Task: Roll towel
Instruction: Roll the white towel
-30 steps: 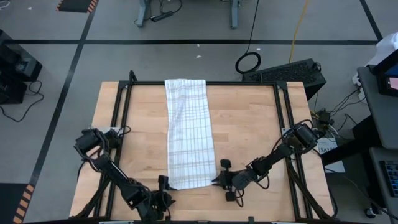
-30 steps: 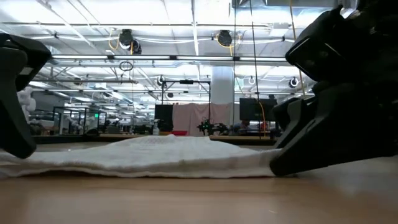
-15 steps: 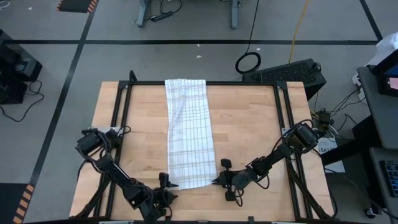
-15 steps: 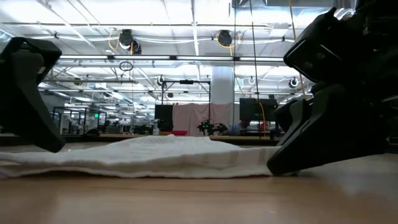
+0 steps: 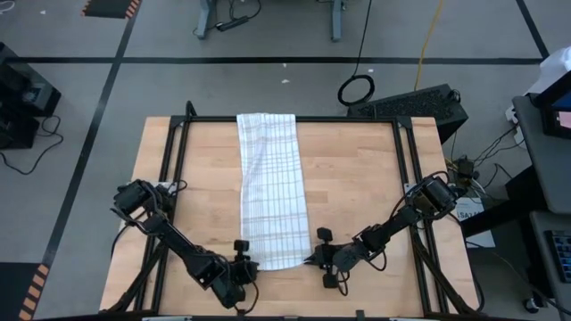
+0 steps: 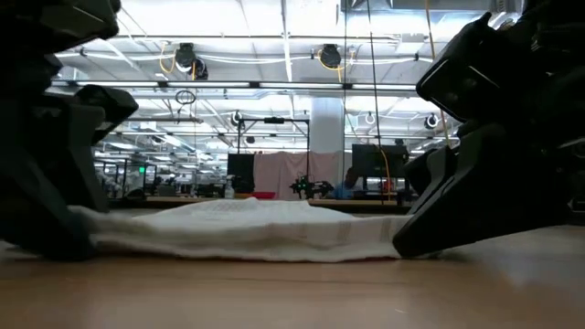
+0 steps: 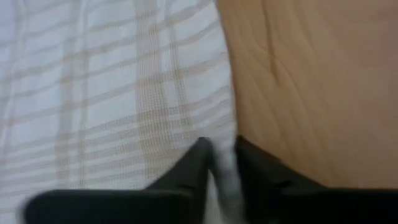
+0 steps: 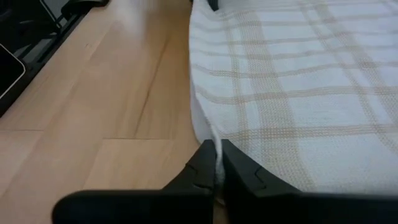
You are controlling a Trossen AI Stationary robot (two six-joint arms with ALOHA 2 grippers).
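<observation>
Wood table [image 5: 357,178] w/ black frame; cable coil [image 5: 356,89] on floor

Grey concrete floor [image 5: 268,36] crossed by black tape lines [image 5: 268,60]; bright strip ceiling lights [image 6: 274,23] overhead (a large open hall).

One towel [image 5: 272,192], one table [image 5: 357,178], two grippers: left gripper [image 5: 244,265], right gripper [image 5: 311,259]

Lighting bright, even, from overhead ceiling strips [image 6: 274,41] in low view. Arms there backlit, near-black silhouettes. Left wrist view soft, blurred throughout. Shadows on table [image 5: 357,178] faint.
</observation>
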